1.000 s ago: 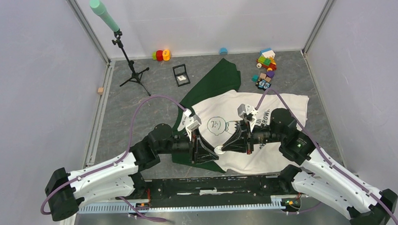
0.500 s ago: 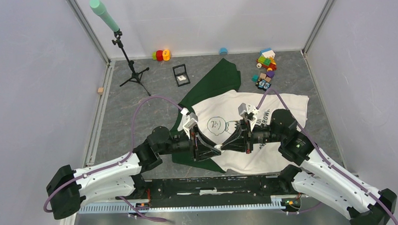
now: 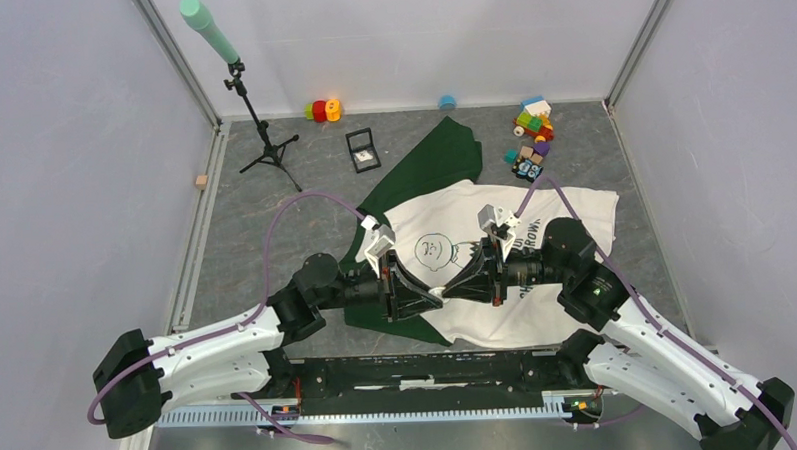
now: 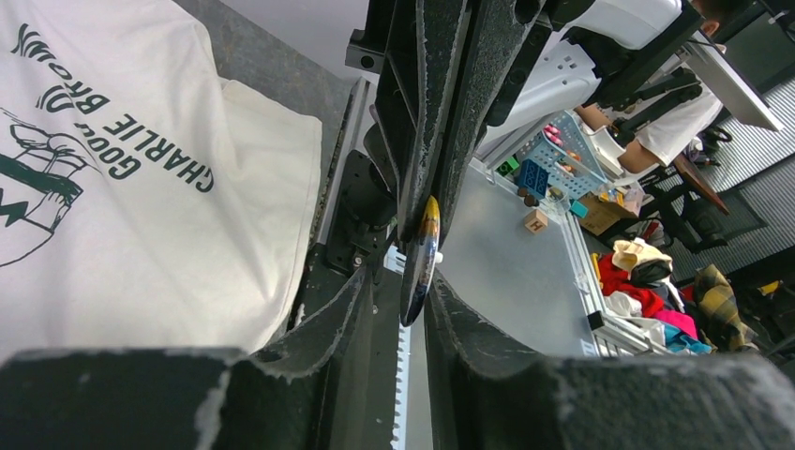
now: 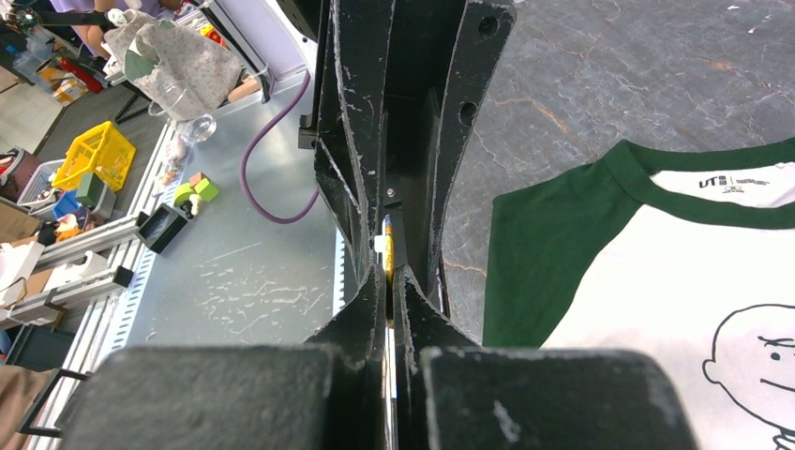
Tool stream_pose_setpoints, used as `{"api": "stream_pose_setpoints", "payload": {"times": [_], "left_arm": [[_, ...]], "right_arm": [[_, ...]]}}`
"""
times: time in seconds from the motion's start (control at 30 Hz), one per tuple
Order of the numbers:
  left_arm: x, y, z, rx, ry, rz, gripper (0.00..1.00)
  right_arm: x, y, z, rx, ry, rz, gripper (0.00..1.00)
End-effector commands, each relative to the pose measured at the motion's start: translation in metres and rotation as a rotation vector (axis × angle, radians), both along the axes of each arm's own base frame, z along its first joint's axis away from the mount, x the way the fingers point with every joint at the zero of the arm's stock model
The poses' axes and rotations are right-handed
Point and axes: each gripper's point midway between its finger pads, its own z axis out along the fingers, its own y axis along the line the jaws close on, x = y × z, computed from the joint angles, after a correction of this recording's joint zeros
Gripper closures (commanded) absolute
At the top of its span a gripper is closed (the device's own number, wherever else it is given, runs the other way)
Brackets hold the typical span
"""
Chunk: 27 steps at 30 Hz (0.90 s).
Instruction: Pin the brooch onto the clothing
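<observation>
The cream T-shirt [image 3: 498,327] with dark green sleeves lies flat in front of the arms; its print shows in the left wrist view [image 4: 141,234] and the right wrist view [image 5: 656,272]. My two grippers meet tip to tip above its near left part. My right gripper [image 3: 450,294] [image 5: 388,277] is shut on the brooch [image 5: 387,246], a thin gold disc seen edge-on. My left gripper [image 3: 432,302] [image 4: 401,291] is open, with the brooch [image 4: 419,258] between its fingers and a gap on the left side.
A small black box [image 3: 363,150] with white lining sits at the back. A tripod [image 3: 261,140] with a green-tipped pole stands at the back left. Coloured toy blocks [image 3: 531,135] lie at the back right, red and yellow toys [image 3: 322,111] by the wall.
My left gripper has partly closed, so its fingers now stand around the held brooch. The right arm has barely moved.
</observation>
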Motion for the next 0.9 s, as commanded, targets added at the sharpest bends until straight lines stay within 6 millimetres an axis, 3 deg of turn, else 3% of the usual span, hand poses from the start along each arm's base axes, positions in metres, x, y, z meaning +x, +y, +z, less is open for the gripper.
{"api": "stream_pose_setpoints", "payload": {"times": [0.0,0.27,0.57,0.73,0.87], "left_arm": [[0.0022,0.0009,0.0019,-0.009,0.0,0.012,0.67],[0.0017,0.0034,0.0024,-0.012,0.0,0.018,0.67],[0.002,0.0037,0.0035,-0.016,-0.002,0.021,0.77],[0.0017,0.0028,0.0037,-0.015,-0.006,0.016,0.96],[0.0019,0.0032,0.0036,-0.015,-0.005,0.019,0.98]], "right_arm": [[-0.0008,0.0004,0.0088,0.029,-0.027,0.007,1.0],[-0.0019,0.0004,0.0079,0.028,-0.026,0.015,1.0],[-0.0045,-0.0001,0.0037,0.023,-0.016,0.028,1.0],[-0.007,-0.0002,0.0008,0.019,-0.008,0.04,1.0],[-0.0061,-0.0005,0.0008,0.02,-0.008,0.035,0.79]]}}
